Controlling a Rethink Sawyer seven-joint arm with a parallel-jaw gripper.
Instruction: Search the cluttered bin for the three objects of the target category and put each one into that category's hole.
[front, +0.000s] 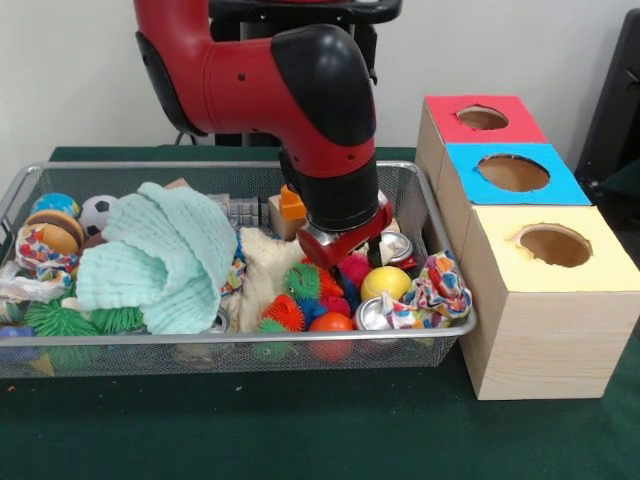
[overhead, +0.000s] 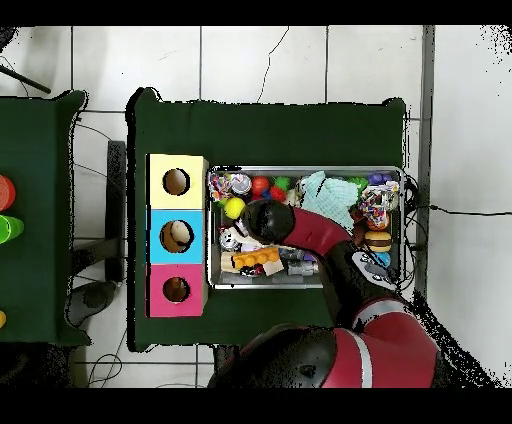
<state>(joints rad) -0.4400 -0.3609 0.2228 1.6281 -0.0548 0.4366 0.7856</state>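
One red and black arm (front: 300, 90) bends down into the wire bin (front: 440, 330), so we see its gripper (front: 345, 250) buried among the toys at the bin's right; we cannot tell its state. Just right of it in the front view lies a yellow ball (front: 386, 282), near the three-holed box (front: 540, 300).

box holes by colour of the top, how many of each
red-topped hole: 1
blue-topped hole: 1
yellow-topped hole: 1
total: 3
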